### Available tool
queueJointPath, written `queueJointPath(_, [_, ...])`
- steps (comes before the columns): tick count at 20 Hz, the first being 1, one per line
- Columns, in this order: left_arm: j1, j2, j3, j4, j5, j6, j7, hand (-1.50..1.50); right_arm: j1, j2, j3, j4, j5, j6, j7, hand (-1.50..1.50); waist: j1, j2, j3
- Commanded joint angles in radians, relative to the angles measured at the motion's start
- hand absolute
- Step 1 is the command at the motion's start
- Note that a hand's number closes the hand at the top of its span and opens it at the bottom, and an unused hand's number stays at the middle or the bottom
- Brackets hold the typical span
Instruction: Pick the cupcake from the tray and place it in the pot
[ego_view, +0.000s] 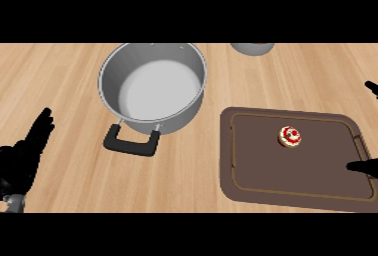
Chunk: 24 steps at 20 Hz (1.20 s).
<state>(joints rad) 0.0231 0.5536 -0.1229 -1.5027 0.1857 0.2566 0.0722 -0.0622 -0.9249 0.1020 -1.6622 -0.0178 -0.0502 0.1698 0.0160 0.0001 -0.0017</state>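
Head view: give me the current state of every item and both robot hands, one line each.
Cupcake: upright on the tray, not held.
Tray: flat on the counter, right of the pot.
Pot: upright, lidless, nothing inside.
Left robot hand: open, resting at the left edge.
Right robot hand: partly out of view, touching nothing.

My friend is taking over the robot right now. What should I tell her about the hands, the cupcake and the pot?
Left hand: open, fingers straight, resting at the view's left edge, holding nothing.
Right hand: only fingertips show at the right edge, over the tray's right side; whether they are open or curled can't be told.
Cupcake: sitting on the brown tray, upper middle, untouched.
Pot: left of the tray, nothing inside, black handle pointing toward the robot.
Done: nothing yet.
Left: grab the cupcake, carry it left, put it in the pot.
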Motion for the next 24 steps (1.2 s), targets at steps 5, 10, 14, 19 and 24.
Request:
queueJointPath(5, [-0.073,-0.012,-0.008,0.025,-0.024,-0.012,0.024,0.00,-0.230,-0.090,0.185,-0.008,-0.008,0.325,0.368,-1.50,0.021,0.007,-0.002])
queueJointPath(10, [-0.059,-0.036,-0.008,0.054,-0.041,-0.016,0.009,0.00,-0.396,0.013,0.262,0.092,-0.052,0.492,0.504,-1.50,0.018,0.006,0.000])
queueJointPath(14, [-0.009,-0.055,-0.010,-0.023,-0.057,-0.005,0.039,0.00,-0.483,0.147,0.292,0.199,-0.015,0.542,0.557,-1.50,0.011,0.002,0.002])
queueJointPath(19, [0.029,-0.070,0.028,-0.060,-0.085,-0.002,0.036,0.00,-0.496,0.237,0.280,0.203,0.037,0.605,0.619,-1.50,-0.005,0.000,0.002])
queueJointPath(24, [0.020,-0.090,0.045,-0.006,-0.120,-0.029,0.008,0.00,-0.547,0.299,0.270,0.297,0.130,0.658,0.636,-1.50,-0.007,0.001,0.002])
